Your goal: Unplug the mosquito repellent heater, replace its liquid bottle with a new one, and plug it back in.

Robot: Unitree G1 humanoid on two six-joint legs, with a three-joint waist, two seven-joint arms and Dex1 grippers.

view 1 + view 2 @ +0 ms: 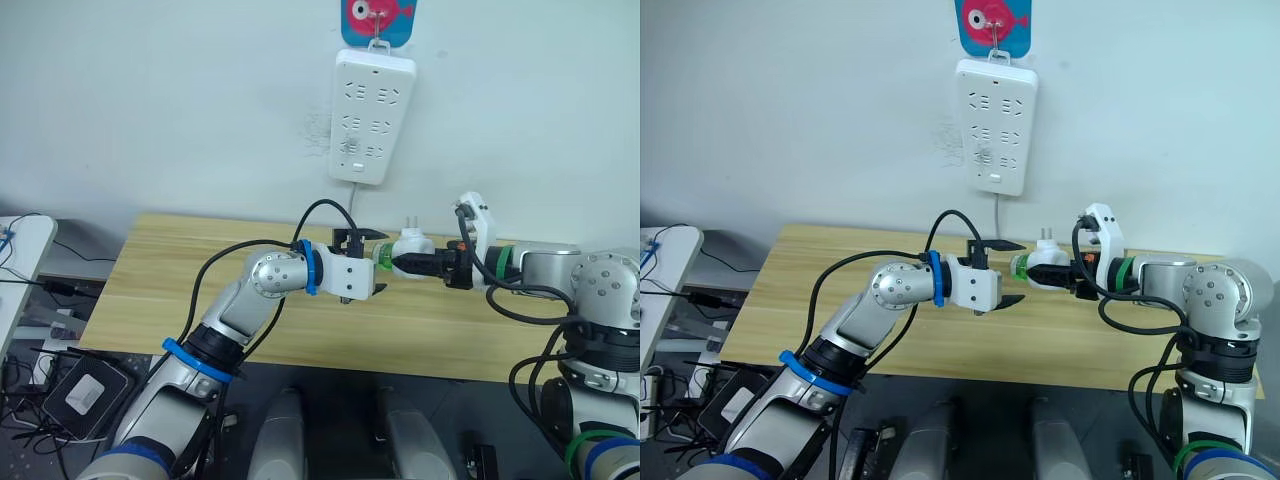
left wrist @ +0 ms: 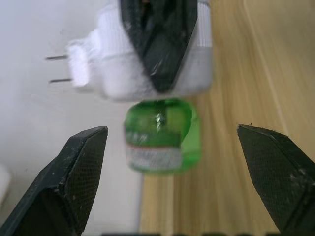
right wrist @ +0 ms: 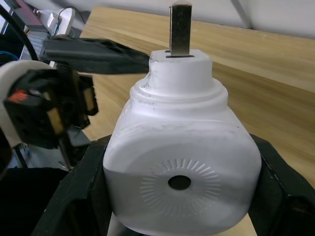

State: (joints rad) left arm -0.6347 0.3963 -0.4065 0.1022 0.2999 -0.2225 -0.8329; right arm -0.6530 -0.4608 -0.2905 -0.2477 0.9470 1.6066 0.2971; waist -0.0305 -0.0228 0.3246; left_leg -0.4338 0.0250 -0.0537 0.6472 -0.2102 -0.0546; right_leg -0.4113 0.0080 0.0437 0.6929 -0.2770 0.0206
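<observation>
Right wrist view: mosquito repellent heater (image 3: 181, 162) seen nearest, clamped between right claw (image 3: 179, 196) fingers, prongs pointing away from wrist, left claw's open fingers beyond at about 10 o'clock.

Left wrist view: green liquid bottle (image 2: 162, 135) seen dead ahead at 12 o'clock, between spread fingers (image 2: 69, 182) of left claw, not yet touched; heater above it.

Head view: heater (image 1: 411, 245) held above desk (image 1: 150, 290), unplugged, power strip (image 1: 371, 117) on wall at 11 o'clock. Bottle axis judged in line with left claw (image 1: 366, 262); left arm nearer bottle.
</observation>
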